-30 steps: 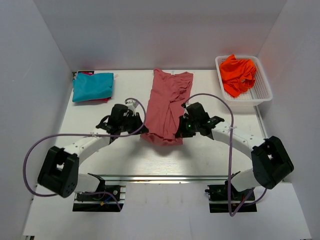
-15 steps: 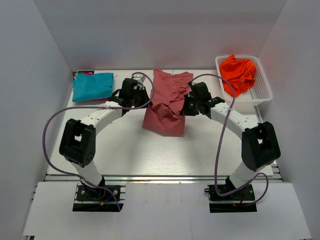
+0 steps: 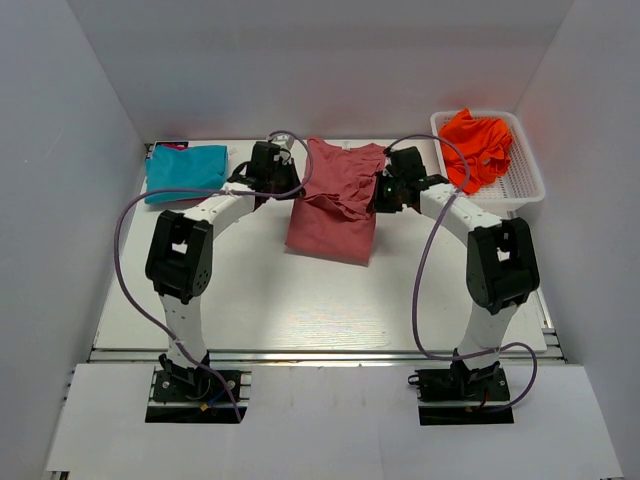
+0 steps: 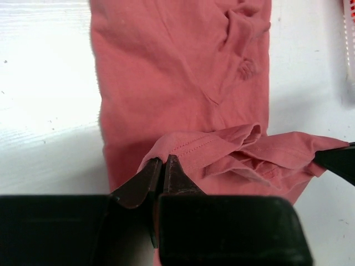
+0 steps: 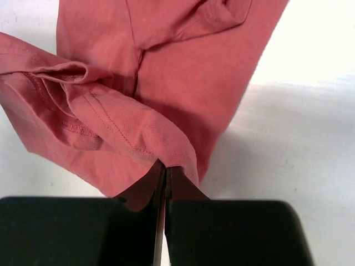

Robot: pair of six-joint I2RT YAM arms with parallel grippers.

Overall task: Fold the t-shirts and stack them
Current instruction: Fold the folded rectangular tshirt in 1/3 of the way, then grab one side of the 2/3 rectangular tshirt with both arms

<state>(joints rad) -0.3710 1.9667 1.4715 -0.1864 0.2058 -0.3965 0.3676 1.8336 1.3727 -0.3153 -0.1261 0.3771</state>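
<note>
A dusty-red t-shirt (image 3: 332, 205) lies at the middle back of the table, its near end lifted and doubled over toward the far end. My left gripper (image 3: 283, 187) is shut on the hem's left corner (image 4: 177, 145). My right gripper (image 3: 378, 192) is shut on the hem's right corner (image 5: 166, 147). The hem hangs bunched between them above the flat part of the shirt (image 4: 166, 66). A folded teal t-shirt (image 3: 186, 172) rests at the back left. A crumpled orange t-shirt (image 3: 476, 146) fills the basket.
A white mesh basket (image 3: 520, 185) stands at the back right corner. Something pink (image 3: 172, 146) peeks out from under the teal shirt. White walls close in the table on three sides. Purple cables loop from both arms over the table.
Both grippers have carried the shirt's near hem away from me toward the far end, folding it over itself. Both arms now stretch far out.
</note>
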